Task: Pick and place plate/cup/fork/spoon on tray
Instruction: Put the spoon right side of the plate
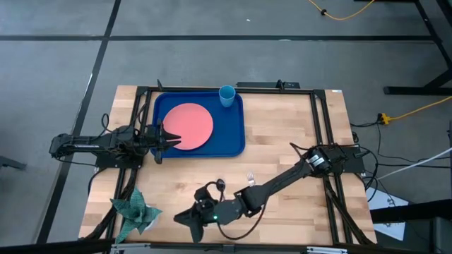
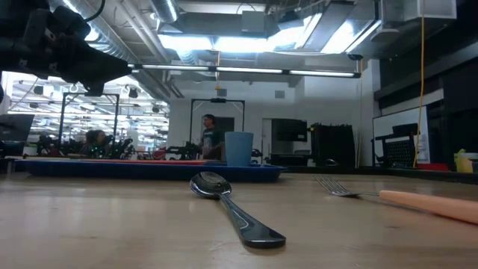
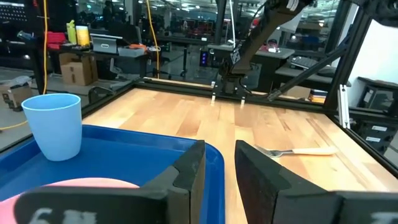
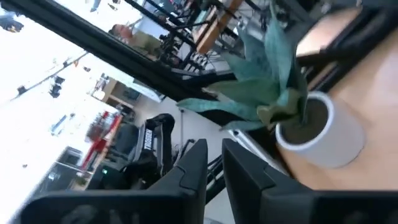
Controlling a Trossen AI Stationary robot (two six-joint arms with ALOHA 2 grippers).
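Wooden planks make up the table (image 1: 282, 127) under me, with a grey floor around it. On the table's far side lies the tray (image 1: 234, 141), carrying the plate (image 1: 188, 126) on its left half and the cup (image 1: 227, 95) upright in its far right corner. My left hand (image 1: 169, 140) hangs over the plate's near-left edge, its fingers (image 3: 186, 177) a narrow gap apart, holding nothing. My right hand (image 1: 185, 218) reaches to the table's near edge, close to a potted plant (image 1: 134, 210); its fingers (image 4: 189, 165) are also only narrowly parted and empty. The spoon (image 2: 235, 211) lies on the bare wood just beside my right arm, and the fork (image 1: 250, 176) rests near it, both well apart from the tray.
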